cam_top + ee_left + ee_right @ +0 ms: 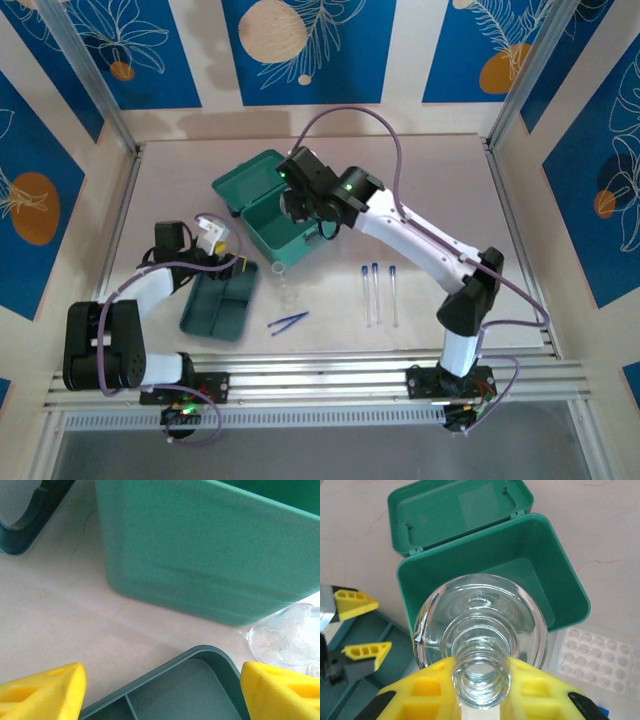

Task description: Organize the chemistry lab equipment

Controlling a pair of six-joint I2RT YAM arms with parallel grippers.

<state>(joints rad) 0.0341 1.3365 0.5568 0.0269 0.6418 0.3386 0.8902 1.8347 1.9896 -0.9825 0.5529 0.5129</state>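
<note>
Gripped by its threaded neck, a glass flask (480, 625) hangs from the closed right tool (480, 680), directly above the open teal case (570, 585), seemingly lined up to be lowered inside. To that tool's left, the left tool (160, 692) hovers wide open and empty over a corner of the dark tray (212, 655), probably ready to take hold of it. Three tubes (377, 293) and the tweezers (288, 321) lie on the table (450, 180) behind the right tool, not yet sorted.

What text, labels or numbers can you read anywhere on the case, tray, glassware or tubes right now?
None. No printing shows on the teal case, the dark-green tray, the glass flask or the three tubes.
The wall panels bear leaf and circle patterns, no words.
</note>
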